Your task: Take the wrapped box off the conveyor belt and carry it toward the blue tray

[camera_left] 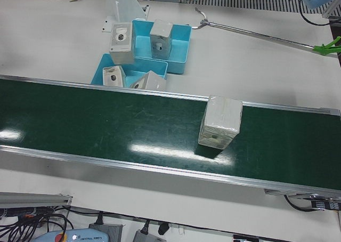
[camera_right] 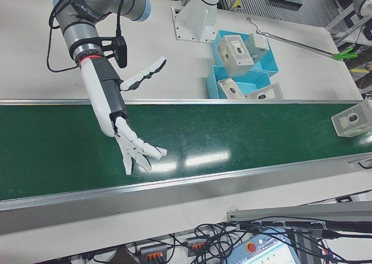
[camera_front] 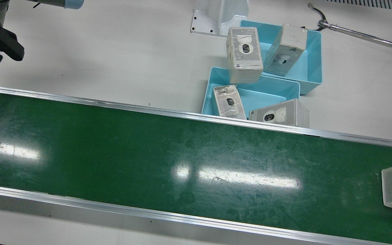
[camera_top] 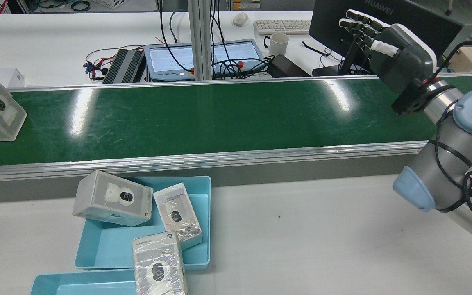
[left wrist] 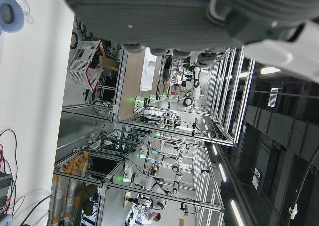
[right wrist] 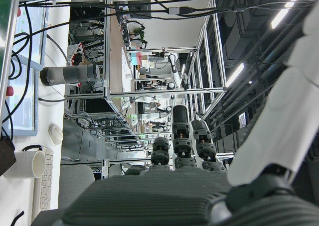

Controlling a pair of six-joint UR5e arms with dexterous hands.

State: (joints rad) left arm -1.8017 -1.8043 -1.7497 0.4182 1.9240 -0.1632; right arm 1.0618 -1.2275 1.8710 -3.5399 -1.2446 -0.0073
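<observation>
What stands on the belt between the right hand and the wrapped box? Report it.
Nothing visible. The right hand hovers open over the conveyor belt, and the wrapped box stands at the belt's far end; the green stretch between them is bare. The other boxes lie off the belt, in and on the blue trays.

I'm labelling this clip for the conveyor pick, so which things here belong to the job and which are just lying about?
Job:
- wrapped box on the belt
- conveyor belt
- blue trays, already holding wrapped boxes
- right robot hand, open above the belt

Lying about:
- white mug
- keyboard
- monitor
- long-handled grabber tool
</observation>
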